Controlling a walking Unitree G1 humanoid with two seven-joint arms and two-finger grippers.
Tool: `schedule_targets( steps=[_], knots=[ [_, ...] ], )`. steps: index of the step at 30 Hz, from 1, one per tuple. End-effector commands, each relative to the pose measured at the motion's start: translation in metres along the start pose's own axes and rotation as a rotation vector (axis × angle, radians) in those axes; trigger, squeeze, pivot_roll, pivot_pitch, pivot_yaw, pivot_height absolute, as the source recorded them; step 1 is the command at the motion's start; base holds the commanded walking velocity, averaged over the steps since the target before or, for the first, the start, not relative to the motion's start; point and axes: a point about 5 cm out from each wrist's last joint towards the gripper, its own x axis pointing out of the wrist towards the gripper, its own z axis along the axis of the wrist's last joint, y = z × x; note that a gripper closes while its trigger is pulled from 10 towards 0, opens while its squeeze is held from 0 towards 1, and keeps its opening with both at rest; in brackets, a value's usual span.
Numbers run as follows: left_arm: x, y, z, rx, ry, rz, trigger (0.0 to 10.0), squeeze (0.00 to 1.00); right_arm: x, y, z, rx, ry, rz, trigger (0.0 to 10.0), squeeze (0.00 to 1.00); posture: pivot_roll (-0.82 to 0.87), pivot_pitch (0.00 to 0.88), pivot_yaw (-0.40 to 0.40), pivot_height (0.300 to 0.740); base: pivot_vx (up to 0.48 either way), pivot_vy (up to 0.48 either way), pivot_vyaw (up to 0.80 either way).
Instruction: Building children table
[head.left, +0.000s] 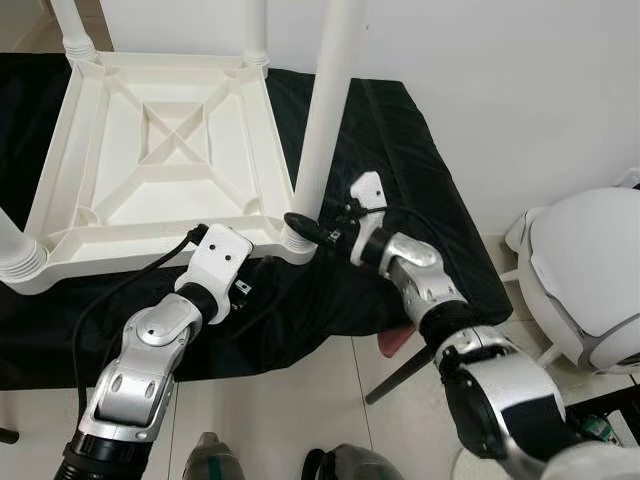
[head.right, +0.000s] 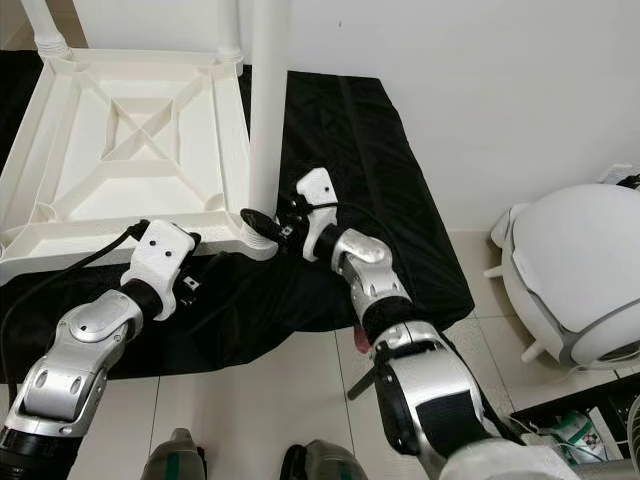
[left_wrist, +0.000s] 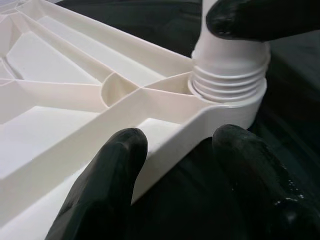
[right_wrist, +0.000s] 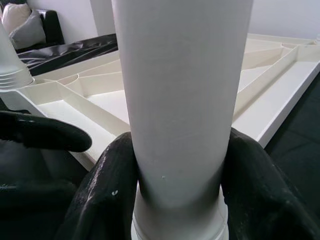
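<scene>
- The white leg (right_wrist: 182, 100) is held upright in the corner socket of the overturned table (head.left: 150, 150), clamped by the right gripper (right_wrist: 175, 195).
- The left gripper (left_wrist: 180, 165) is held with fingers apart around the table's rim, on a black cloth (head.left: 400, 150).

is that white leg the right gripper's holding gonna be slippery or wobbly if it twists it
Probably slippery: the white leg is smooth, glossy plastic, gripped only by the right gripper low down. Likely stiff and light, a plain tube. It may wobble in the tabletop socket.
</scene>
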Motion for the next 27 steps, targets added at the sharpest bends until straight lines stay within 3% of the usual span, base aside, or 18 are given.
schedule_targets(
  steps=[1, 19, 20, 21, 22, 27],
  knots=[
    [0.002, 0.001, -0.002, 0.000, 0.011, 0.035, 10.0, 0.00, -0.006, -0.002, 0.007, -0.011, -0.043, 0.007, 0.0, 0.00, 0.10, 0.000, -0.124, 0.740, 0.000, 0.000, 0.00],
    [-0.002, 0.005, -0.003, 0.004, 0.011, 0.042, 10.0, 0.00, -0.039, 0.013, 0.026, -0.020, -0.103, -0.060, 0.0, 0.00, 0.09, 0.000, -0.132, 0.740, 0.000, 0.000, 0.00],
    [-0.002, 0.006, -0.003, 0.004, 0.011, 0.042, 10.0, 0.00, -0.039, 0.015, 0.024, -0.022, -0.097, -0.073, 4.5, 0.00, 0.08, 0.000, -0.130, 0.740, 0.000, 0.000, 0.00],
    [-0.002, 0.006, -0.003, 0.004, 0.011, 0.042, 10.0, 0.00, -0.039, 0.015, 0.024, -0.022, -0.097, -0.073, 4.5, 0.00, 0.08, 0.000, -0.130, 0.740, 0.000, 0.000, 0.00],
    [-0.002, 0.006, -0.003, -0.003, 0.007, 0.041, 10.0, 0.00, -0.037, 0.015, 0.021, -0.028, -0.088, -0.091, 10.0, 0.00, 0.08, 0.000, -0.129, 0.740, 0.000, 0.000, 0.00],
    [-0.002, 0.007, -0.001, -0.011, -0.008, 0.020, 10.0, 0.00, -0.033, 0.016, 0.019, -0.030, -0.073, -0.128, 10.0, 0.00, 0.09, 0.004, -0.131, 0.740, 0.000, 0.000, 0.00]
  ],
)
